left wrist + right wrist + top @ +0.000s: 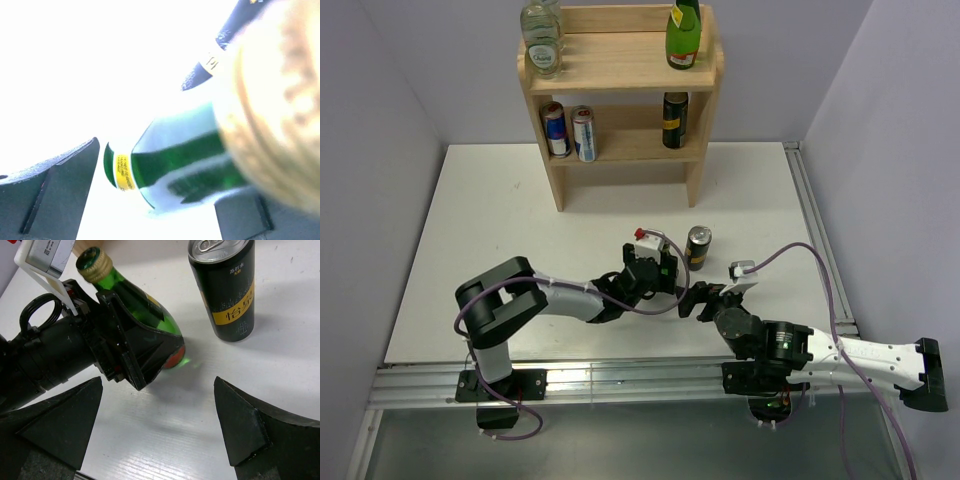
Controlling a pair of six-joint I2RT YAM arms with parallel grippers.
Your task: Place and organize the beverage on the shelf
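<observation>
The green bottle is seemingly being offered, between parted fingers of the left gripper, to the open, empty right gripper.

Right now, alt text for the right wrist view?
A green glass bottle with a gold cap leans inside the open black left tool, base on the white table. A dark can with a yellow band stands upright.

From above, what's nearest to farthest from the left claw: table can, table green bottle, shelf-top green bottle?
1. The green bottle, between the left gripper's fingers.
2. The black can, standing just right of it.
3. The shelf-top bottle, far back right.
</observation>
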